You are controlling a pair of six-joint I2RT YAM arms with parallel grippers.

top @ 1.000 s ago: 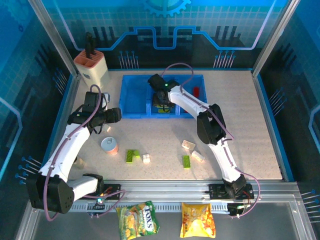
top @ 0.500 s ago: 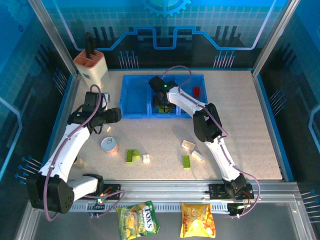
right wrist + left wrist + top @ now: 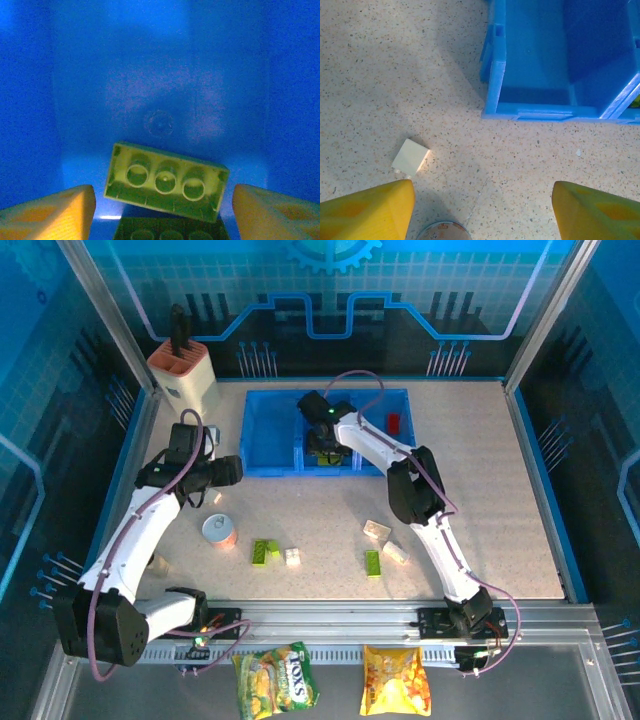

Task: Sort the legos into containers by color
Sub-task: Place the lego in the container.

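1. Legos (image 3: 372, 562) are lying in two places. Green and cream ones are sitting scattered on the bench (image 3: 500, 490) near the arms, and others are already resting in the tray (image 3: 268, 435), with a red brick (image 3: 393, 422) in the right compartment.
2. Right end effector (image 3: 162, 202) is hanging over the middle compartment with fingers spread, gripping nothing. A green brick (image 3: 165, 182) is lying hollow side up between them, tilted on another green one.
3. Left end effector (image 3: 482, 210) is hovering spread and empty beside the tray's left compartment, with a white brick (image 3: 411, 157) lying near its finger.
4. Bricks are looking light, rigid and slick, so pinching across the flat long sides is probably the surest hold. Studs and corners are likely inviting slips.
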